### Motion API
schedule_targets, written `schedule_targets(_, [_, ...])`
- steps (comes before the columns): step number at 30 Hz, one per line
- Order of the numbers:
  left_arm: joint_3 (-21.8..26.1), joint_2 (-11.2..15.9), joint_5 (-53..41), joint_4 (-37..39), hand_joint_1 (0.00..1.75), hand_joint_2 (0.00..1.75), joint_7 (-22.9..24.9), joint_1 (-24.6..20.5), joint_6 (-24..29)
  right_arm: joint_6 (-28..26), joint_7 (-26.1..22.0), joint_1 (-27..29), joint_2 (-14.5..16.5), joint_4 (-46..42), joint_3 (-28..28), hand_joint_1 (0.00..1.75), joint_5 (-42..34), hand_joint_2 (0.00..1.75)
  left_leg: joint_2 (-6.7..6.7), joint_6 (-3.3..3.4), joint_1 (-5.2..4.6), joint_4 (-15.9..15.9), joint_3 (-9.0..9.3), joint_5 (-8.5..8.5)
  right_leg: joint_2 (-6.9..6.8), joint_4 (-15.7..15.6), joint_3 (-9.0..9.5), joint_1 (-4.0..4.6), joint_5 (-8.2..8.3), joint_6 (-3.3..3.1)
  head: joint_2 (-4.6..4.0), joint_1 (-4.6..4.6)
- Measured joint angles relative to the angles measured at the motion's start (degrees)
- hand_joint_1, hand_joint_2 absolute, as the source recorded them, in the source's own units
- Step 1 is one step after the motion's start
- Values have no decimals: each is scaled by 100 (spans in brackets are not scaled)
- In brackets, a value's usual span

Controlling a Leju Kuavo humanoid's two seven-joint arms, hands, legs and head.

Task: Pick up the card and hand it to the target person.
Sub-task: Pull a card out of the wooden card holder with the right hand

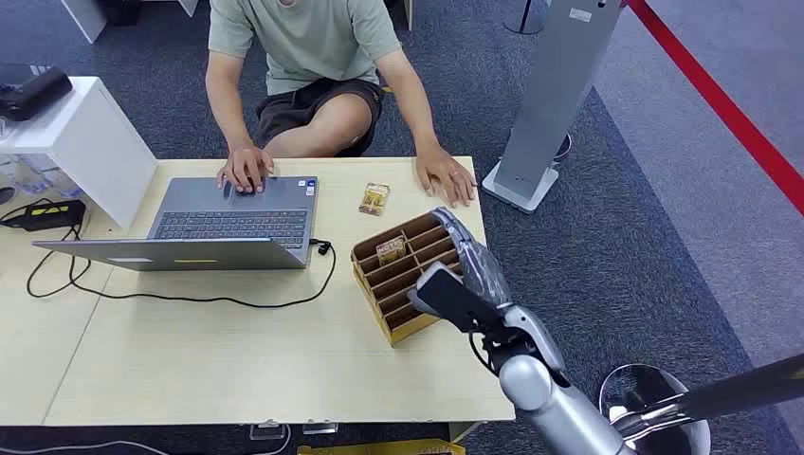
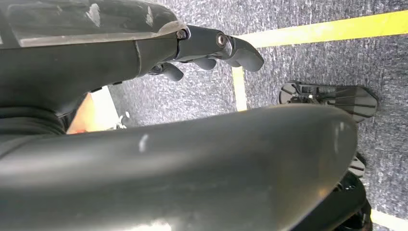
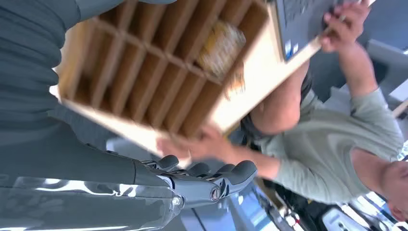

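Observation:
One gold-patterned card (image 1: 375, 198) lies flat on the pale table (image 1: 237, 351), close to the seated person's hand (image 1: 446, 176). Another card (image 1: 390, 249) stands in a slot of the wooden slotted box (image 1: 372, 281). My right hand (image 1: 465, 270) hovers over the box's right side with fingers spread and nothing in it. In the right wrist view the box (image 3: 159, 96) and its card (image 3: 219, 45) lie beyond my right hand (image 3: 202, 180). My left hand (image 2: 211, 53) hangs beside my body over the carpet, fingers loosely bent, holding nothing.
An open grey laptop (image 1: 232, 223) sits at the table's left, the person's other hand (image 1: 245, 171) on it. A black cable (image 1: 190, 298) loops across the table. A white cabinet (image 1: 85, 142) stands at left, a grey stand (image 1: 555, 95) at right.

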Motion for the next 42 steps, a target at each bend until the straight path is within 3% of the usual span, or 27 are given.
schedule_targets(6, [0, 0, -15, 0, 0, 0, 95, -11, 55, 724, 1332, -1197, 157, 337, 532, 9, 1346, 175, -3, -3, 1, 0, -3, 5, -5, 6, -2, 1, 0, 0, 0, -1])
schedule_targets(11, [0, 0, -14, 0, 0, 0, 146, -16, 97, 1042, 1869, -1795, 447, 805, 1099, 55, 1934, 175, -5, -4, 1, -1, -6, 5, -8, 8, -4, 1, -1, 0, 0, -13])
schedule_targets(13, [0, 0, -14, 0, 0, 0, 173, -16, 116, 1093, 1994, -1869, 540, 971, 1270, 63, 2021, 175, -5, -4, 1, -1, -7, 5, -8, 8, -5, 1, -2, -1, 0, -11])
schedule_targets(27, [0, 2, -17, 0, 0, 0, 221, -10, 144, 1165, 2343, -1777, 654, 1379, 1735, 69, 2070, 175, -4, -3, 0, 1, -4, 5, -6, 5, -6, 0, -1, 0, 0, -3])
schedule_targets(33, [0, 2, -19, 0, 0, 0, 221, -10, 144, 1200, 2350, -1695, 630, 1401, 1815, 89, 2047, 175, -4, -4, 0, 1, -5, 5, -6, 5, -8, 0, -1, 0, 0, -6])
schedule_targets(42, [0, 2, -74, 0, 0, 0, 221, -9, 136, 1202, 2341, -1608, 599, 1506, 1901, 71, 1936, 175, -4, -3, 0, 1, -5, 5, -6, 5, -7, 0, -1, 0, 0, 1])
